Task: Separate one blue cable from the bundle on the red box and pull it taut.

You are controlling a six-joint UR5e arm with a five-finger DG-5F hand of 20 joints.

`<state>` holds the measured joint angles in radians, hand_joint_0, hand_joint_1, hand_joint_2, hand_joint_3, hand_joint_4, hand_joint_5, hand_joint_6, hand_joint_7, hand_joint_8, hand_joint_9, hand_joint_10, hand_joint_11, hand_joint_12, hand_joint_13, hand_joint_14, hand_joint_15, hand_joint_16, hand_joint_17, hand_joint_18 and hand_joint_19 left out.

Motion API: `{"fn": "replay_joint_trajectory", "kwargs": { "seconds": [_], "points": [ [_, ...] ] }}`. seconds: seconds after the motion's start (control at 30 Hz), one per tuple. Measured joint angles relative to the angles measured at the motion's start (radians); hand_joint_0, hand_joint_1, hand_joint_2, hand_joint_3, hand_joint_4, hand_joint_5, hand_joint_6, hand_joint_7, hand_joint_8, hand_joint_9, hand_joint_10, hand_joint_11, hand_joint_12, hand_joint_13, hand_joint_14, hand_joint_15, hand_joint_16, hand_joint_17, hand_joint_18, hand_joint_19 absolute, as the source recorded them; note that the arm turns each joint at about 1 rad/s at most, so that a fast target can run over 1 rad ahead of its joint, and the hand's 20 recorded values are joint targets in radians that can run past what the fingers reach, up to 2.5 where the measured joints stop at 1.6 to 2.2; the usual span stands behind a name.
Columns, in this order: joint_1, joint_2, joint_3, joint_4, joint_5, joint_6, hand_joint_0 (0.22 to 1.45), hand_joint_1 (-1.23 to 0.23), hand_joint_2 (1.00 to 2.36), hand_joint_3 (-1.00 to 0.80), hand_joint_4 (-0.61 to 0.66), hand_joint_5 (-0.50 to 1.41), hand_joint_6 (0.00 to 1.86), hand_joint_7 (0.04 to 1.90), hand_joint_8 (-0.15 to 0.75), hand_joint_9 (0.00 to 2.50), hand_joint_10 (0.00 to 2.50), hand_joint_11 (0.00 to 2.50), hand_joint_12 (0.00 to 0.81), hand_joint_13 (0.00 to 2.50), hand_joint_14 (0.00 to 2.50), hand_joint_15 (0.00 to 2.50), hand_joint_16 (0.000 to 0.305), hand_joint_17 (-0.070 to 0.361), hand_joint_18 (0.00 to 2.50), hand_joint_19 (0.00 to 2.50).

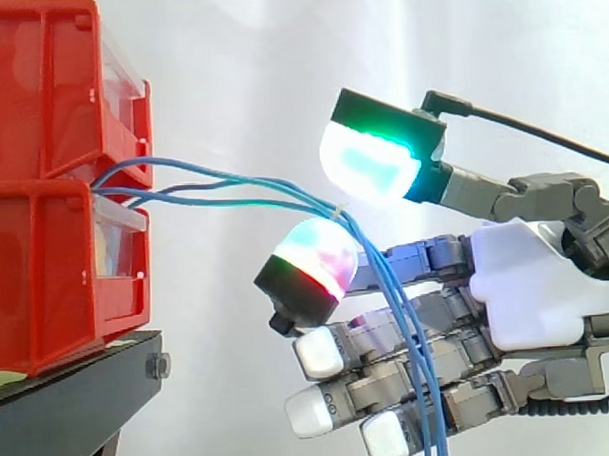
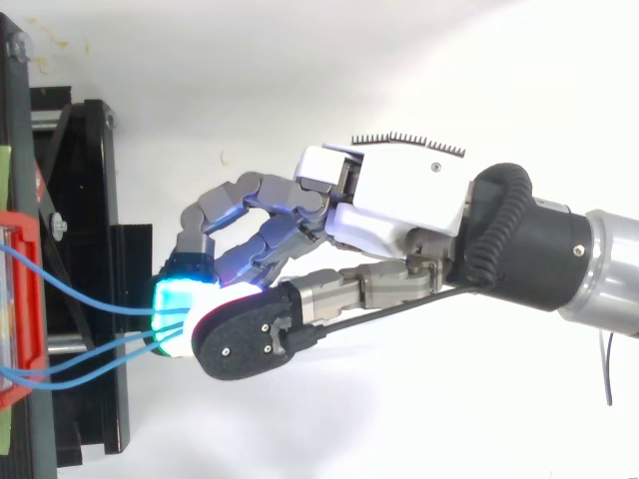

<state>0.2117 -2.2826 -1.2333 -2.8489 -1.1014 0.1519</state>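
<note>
Loose in the gap between the hand's thumb and one curled finger lies the bundle of thin blue cables (image 1: 223, 188), which sags from the stacked red plastic bins (image 1: 55, 247). Several strands sit in the gap; isolate one before drawing away from the bins.

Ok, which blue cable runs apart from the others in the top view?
The blue cable highest in that view; it reaches the hand alone, while the other cables run close together.
</note>
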Motion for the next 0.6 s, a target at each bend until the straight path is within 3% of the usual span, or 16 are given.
{"fn": "replay_joint_trajectory", "kwargs": {
  "seconds": [0.03, 0.1, 0.23, 0.6],
  "points": [
    [0.000, 0.000, 0.000, 0.000, 0.000, 0.000, 0.58, -0.73, 1.01, -0.28, 0.03, -0.15, 0.87, 1.01, 0.328, 0.89, 0.01, 0.52, 0.347, 0.73, 0.01, 0.33, 0.046, 0.104, 0.76, 0.46],
    [0.000, 0.000, 0.000, 0.000, 0.000, 0.000, 0.59, -0.77, 1.01, -0.18, 0.01, -0.16, 0.88, 1.00, 0.341, 0.89, 0.01, 0.51, 0.361, 0.74, 0.01, 0.33, 0.049, 0.110, 0.79, 0.44],
    [0.000, 0.000, 0.000, 0.000, 0.001, 0.000, 0.63, -0.83, 1.01, -0.10, -0.05, -0.18, 0.90, 0.95, 0.322, 0.86, 0.01, 0.53, 0.352, 0.74, 0.01, 0.33, 0.047, 0.106, 0.81, 0.42],
    [0.000, 0.000, 0.000, -0.001, 0.003, 0.000, 0.76, -0.95, 1.01, -0.29, -0.10, -0.20, 0.89, 0.94, 0.251, 0.76, 0.01, 0.52, 0.299, 0.66, 0.01, 0.31, 0.038, 0.086, 0.71, 0.39]
  ]
}}
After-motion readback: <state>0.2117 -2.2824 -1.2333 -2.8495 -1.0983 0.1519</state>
